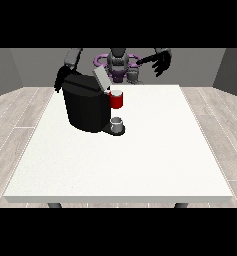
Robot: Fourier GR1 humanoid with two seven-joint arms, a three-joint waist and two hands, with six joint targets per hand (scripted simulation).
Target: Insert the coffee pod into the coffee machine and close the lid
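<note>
A black coffee machine (85, 107) stands on the left half of the white table (140, 160). Its grey lid (101, 78) is tilted up and open. The machine's red front part (117, 100) faces the view's right, and a small grey cup (117, 123) sits on its base below. I cannot make out a coffee pod. The hand at the view's left (60, 79) hangs behind the machine's top left corner, partly hidden. The hand at the view's right (162, 62) is raised above the table's far edge with its fingers spread, holding nothing.
The table's far edge runs well behind the machine. Wooden floor surrounds the table on both sides.
</note>
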